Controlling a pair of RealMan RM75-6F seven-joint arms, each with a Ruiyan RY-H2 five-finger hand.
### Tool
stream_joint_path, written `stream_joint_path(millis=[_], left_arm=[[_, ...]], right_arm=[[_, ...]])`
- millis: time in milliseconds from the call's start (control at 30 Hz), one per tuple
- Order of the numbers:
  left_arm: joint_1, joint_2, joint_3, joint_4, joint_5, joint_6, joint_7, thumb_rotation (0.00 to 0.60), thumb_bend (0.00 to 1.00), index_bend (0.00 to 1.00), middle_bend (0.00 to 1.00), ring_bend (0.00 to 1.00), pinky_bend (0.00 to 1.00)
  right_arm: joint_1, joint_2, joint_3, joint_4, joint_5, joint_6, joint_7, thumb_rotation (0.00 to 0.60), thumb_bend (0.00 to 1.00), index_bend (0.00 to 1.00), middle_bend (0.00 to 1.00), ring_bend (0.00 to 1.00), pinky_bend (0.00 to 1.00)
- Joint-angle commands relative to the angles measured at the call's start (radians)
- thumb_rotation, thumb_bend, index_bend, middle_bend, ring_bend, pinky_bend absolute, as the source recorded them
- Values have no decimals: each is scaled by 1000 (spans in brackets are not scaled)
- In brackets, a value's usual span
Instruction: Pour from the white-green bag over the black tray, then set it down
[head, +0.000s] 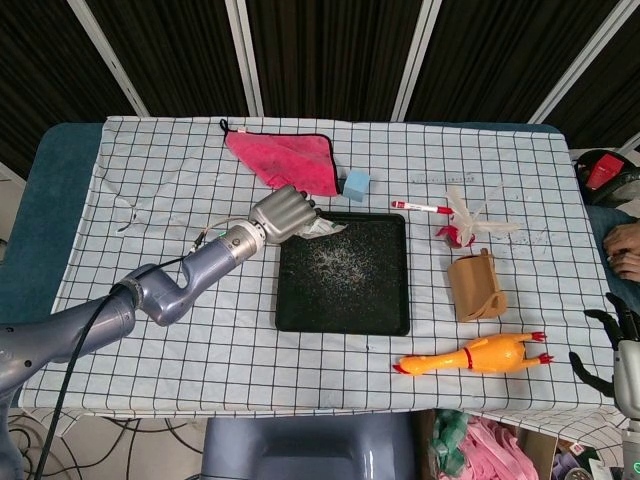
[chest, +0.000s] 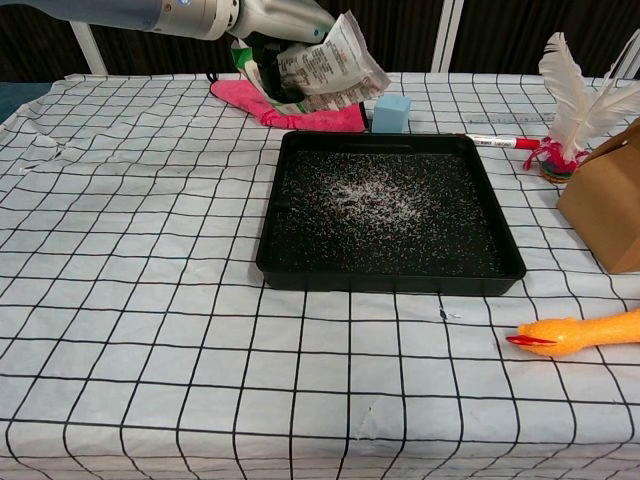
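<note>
Chest view, nearest the robot: the checked cloth covering the tabletop (chest: 150, 330) lies bare at the near edge, with a yellow rubber chicken (chest: 585, 332) at the near right, well clear of the work zone. At the extreme near right in the head view, the right robot hand (head: 612, 345) hangs idle off the tabletop edge, fingers spread, holding nothing; it takes no part in this step.

In the middle stands the black tray (chest: 300, 272). A scatter of white granules lies on its floor, thickest toward the far centre. This suggests the pour is largely delivered.

A brown holder (chest: 605, 205) and a white feather toy (chest: 570, 105) stand to the right of the tray, apart from it.

At the far left corner of the tray, the left robot hand (chest: 280, 20) has its fingers wrapped around the white-green bag (chest: 325, 70). The bag is held in the air, tilted with its open end toward the tray, so that any remaining contents fall inside the rim. It is not yet set down.

Beyond the tray lie a pink cloth (chest: 300, 112), a blue block (chest: 391, 113) and a red-capped marker (chest: 500, 141).
</note>
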Motion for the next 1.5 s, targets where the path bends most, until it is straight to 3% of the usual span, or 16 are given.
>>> stream_joint_path(millis=[33,567,1067,1500], left_arm=[[-29,-2,21,1,-55,-17,65,600,655,401,428,313,482],[-113,-31,109,26,-174,12,285,600,660,442,451,321,493],[-149,-36,151,14,-264,35,359,600,660,458,448,321,486],[-205,-17,222,-15,-388,28,446,600,659,432,424,316,464]], right_arm=[[0,1,0,0,2,-2,2,600,218,291,85,145,318],[0,2,3,-1,8,-5,9,600,219,291,85,145,318],[0,3,4,-2,10,-6,8,600,219,291,85,144,318],[0,2,5,-2,11,-7,8,600,218,291,85,145,318]])
